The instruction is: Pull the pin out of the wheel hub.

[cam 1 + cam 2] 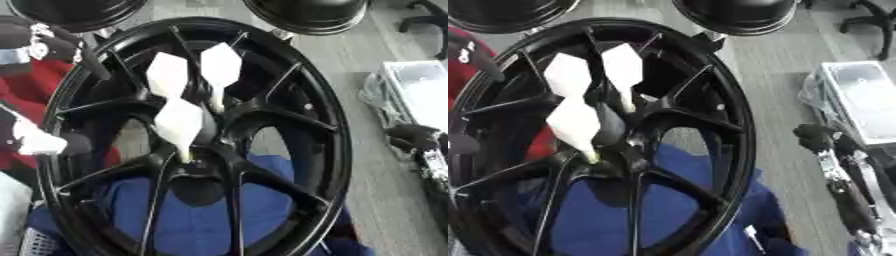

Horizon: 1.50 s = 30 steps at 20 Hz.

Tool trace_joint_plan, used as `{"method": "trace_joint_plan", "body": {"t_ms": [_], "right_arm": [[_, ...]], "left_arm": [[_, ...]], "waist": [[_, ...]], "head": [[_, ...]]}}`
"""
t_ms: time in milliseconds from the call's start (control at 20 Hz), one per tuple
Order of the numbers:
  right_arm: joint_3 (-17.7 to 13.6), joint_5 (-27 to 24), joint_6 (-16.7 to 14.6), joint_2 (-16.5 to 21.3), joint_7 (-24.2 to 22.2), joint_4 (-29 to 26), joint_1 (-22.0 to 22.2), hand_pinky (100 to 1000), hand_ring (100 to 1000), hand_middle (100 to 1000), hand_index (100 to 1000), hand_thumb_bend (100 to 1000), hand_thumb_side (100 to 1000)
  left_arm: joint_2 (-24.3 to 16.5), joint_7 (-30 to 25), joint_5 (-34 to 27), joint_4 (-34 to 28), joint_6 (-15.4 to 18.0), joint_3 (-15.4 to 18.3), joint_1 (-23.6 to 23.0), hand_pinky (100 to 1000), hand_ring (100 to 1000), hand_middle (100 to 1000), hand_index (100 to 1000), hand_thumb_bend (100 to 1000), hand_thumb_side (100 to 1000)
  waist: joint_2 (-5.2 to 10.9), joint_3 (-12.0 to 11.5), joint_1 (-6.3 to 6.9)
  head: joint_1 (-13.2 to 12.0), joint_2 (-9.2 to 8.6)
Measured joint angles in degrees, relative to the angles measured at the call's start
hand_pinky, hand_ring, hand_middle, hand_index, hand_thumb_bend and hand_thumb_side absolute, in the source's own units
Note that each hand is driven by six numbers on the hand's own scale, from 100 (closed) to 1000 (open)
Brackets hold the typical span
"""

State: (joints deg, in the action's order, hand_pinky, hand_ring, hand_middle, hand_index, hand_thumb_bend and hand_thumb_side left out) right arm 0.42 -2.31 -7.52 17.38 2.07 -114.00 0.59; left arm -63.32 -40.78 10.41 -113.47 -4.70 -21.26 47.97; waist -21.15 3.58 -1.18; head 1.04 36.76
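Three white pins [179, 122] sit in the wheel hub [197, 150]; nothing pulled yet; right hand [820, 137] hangs aside, grip unreadable.

The black wheel [192, 145] runs off the near edge, so its lowest rim is cut away, and in the right eye view its left rim is lost too. Two more dark wheels [306, 15] at the far side show only their near arcs. The left hand [39, 42] at the far left and the right hand [820, 137] at the right are blurred, their fingers unreadable.
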Motion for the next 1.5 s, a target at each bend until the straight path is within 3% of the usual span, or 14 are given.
{"method": "trace_joint_plan", "body": {"t_ms": [250, 550, 1300, 1500], "right_arm": [[-0.02, -0.07, -0.02, 0.14, -0.01, 0.00, 0.02, 867, 834, 696, 751, 100, 718], [-0.03, -0.09, 0.19, 0.18, 0.02, 0.01, 0.37, 867, 834, 696, 750, 100, 726], [0.33, 0.21, 0.81, -0.10, -0.26, 0.01, -0.08, 866, 834, 696, 749, 100, 740], [0.35, 0.25, 1.05, -0.55, -0.28, 0.01, -0.22, 866, 834, 696, 749, 100, 750]], "left_arm": [[5.24, -7.31, 0.23, 6.52, 2.33, -1.64, 7.89, 836, 796, 756, 840, 495, 452], [10.03, -10.46, 2.17, 14.46, 5.90, -2.24, 13.30, 842, 802, 777, 844, 456, 377], [17.14, -11.01, 6.06, 26.68, 10.36, -2.22, 17.87, 827, 808, 812, 867, 487, 325], [18.56, -11.18, 5.91, 29.00, 10.93, -2.94, 18.41, 824, 817, 823, 886, 539, 350]], "waist": [[0.54, -0.08, 0.39], [0.54, -0.10, 0.80], [-0.25, 0.77, 0.71], [-0.87, 1.08, 0.71]], "head": [[-0.06, 0.40], [-0.40, 0.41], [-2.11, -0.34], [-2.42, -0.74]]}}
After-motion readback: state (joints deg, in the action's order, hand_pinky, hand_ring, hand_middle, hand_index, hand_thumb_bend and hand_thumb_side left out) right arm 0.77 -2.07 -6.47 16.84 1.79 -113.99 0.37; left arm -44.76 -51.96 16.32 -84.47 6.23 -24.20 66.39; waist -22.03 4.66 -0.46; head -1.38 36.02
